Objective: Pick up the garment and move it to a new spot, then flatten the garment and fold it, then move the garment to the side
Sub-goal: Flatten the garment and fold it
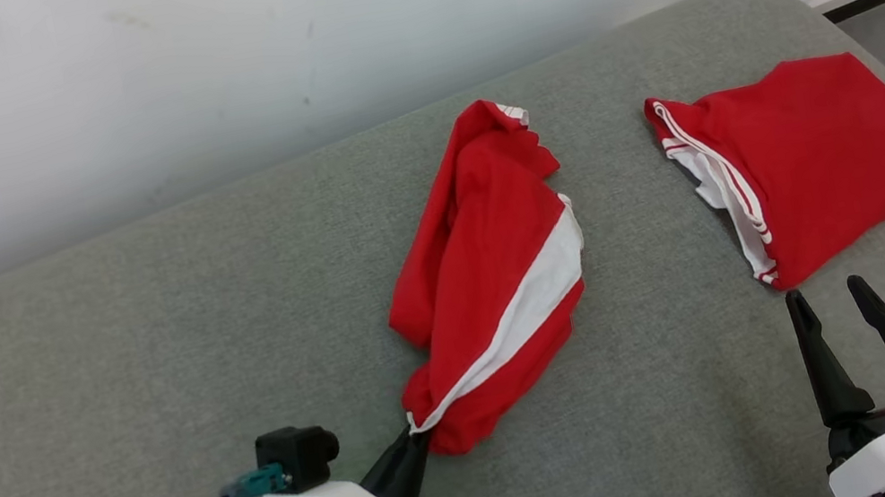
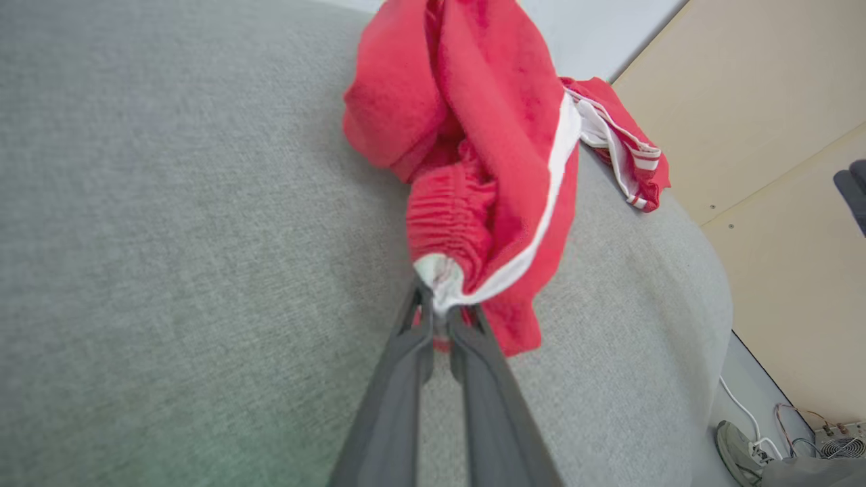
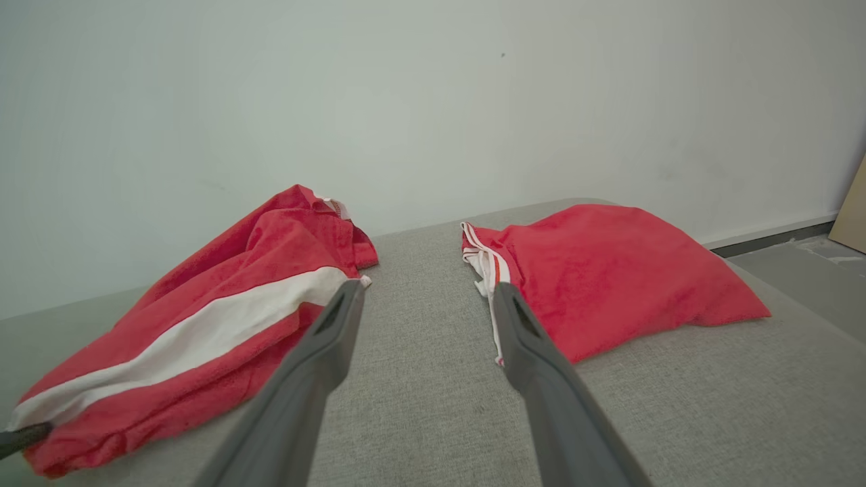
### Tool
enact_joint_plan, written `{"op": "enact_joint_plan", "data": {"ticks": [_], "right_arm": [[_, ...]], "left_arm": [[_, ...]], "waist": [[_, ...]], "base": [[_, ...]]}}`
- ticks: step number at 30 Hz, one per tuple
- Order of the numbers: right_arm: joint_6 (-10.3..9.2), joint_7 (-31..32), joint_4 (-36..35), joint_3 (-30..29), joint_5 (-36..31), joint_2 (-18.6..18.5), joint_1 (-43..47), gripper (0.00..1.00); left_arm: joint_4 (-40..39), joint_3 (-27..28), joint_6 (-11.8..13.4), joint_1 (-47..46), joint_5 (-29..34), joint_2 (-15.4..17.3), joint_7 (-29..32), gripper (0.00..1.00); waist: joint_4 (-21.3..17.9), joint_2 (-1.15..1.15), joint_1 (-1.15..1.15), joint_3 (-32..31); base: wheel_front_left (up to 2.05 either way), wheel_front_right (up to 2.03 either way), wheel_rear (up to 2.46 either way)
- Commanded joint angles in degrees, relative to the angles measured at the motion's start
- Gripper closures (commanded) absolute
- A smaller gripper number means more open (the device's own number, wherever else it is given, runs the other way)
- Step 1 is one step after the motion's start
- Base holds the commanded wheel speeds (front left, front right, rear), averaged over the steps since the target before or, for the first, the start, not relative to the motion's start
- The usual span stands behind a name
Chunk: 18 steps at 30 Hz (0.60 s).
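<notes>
Crumpled red garment, white-striped, is lying mid-frame on the grey cushion, left hand is pinching its near corner at lower centre, right hand is hovering wide apart at lower right, below a folded red garment.

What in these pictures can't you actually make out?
- Head view: tips of the left gripper, buried in a corner of the crumpled garment.
- Left wrist view: most of the folded garment, behind the crumpled one.
- Left wrist view: floor clutter at lower right, cut by the edge, too small to name.
</notes>
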Motion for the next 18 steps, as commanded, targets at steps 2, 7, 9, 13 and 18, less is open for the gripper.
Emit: {"op": "enact_joint_plan", "data": {"ticks": [2, 7, 9, 13, 18], "right_arm": [[-0.13, -0.36, 0.34, -0.29, 0.04, 0.04, 1.07, 0.00], [-0.13, -0.10, 0.80, -0.62, 0.31, -0.40, 1.56, 0.00], [-0.13, 0.18, 0.88, -0.77, 0.39, -0.66, 1.88, 0.00], [-0.13, 0.99, 0.82, -1.28, 0.27, -1.24, 2.66, 0.00], [-0.13, 2.42, 0.49, -1.43, 0.26, -1.48, 3.50, 0.00]], "left_arm": [[-0.31, -0.57, 0.06, -0.44, -0.47, 0.69, -0.76, 1.00], [-1.92, -2.19, 0.21, -1.46, 1.96, 2.66, -2.88, 1.00], [-2.82, -2.76, 0.92, -1.54, 3.87, 3.94, -3.56, 1.00], [-4.94, -3.27, 3.72, -1.06, 7.78, 7.28, -4.75, 1.00], [-5.35, -3.47, 7.61, 1.61, 11.15, 10.88, -6.14, 1.00]], "waist": [[0.71, 0.00, 0.00, -0.60], [3.14, 0.00, 0.00, -2.61], [4.14, 0.00, 0.00, -3.36], [6.20, 0.00, 0.00, -4.47], [8.16, 0.00, 0.00, -5.22]], "base": [[0.00, 0.00, 0.00], [0.00, 0.00, 0.00], [0.00, 0.00, 0.00], [0.00, 0.00, 0.00], [0.00, 0.00, 0.00]]}}
